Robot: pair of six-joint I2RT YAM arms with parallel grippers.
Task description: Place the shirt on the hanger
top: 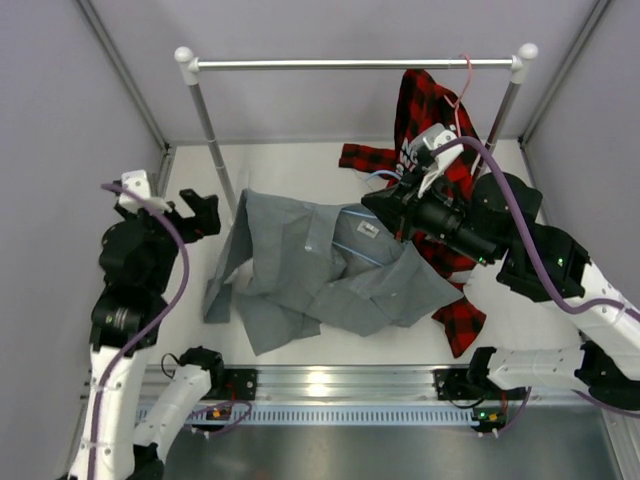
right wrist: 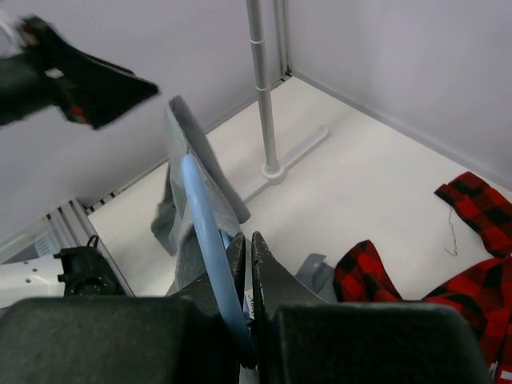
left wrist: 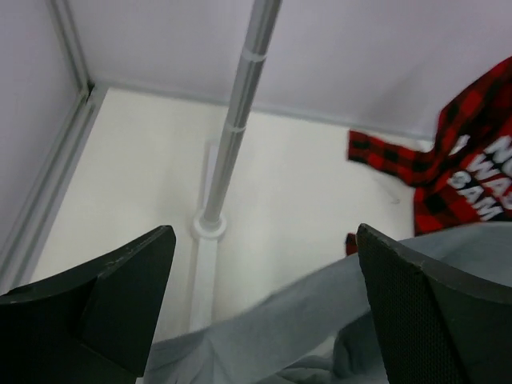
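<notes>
The grey shirt (top: 310,275) hangs rumpled above the table's middle, collar toward the right. My right gripper (top: 385,208) is at the collar. In the right wrist view its fingers (right wrist: 251,244) are shut on the light-blue hanger (right wrist: 204,224), whose wire runs up and away with grey shirt cloth (right wrist: 180,144) draped over its far end. My left gripper (top: 200,215) is open and empty at the shirt's left edge. In the left wrist view it (left wrist: 264,304) hovers over a grey sleeve (left wrist: 296,320) without touching it.
A metal clothes rack stands at the back, with its rail (top: 355,64) and left post (top: 210,130). The red-and-black plaid shirt (top: 430,120) hangs from the rail's right end on a pink hanger (top: 465,75) and trails onto the table. Walls close both sides.
</notes>
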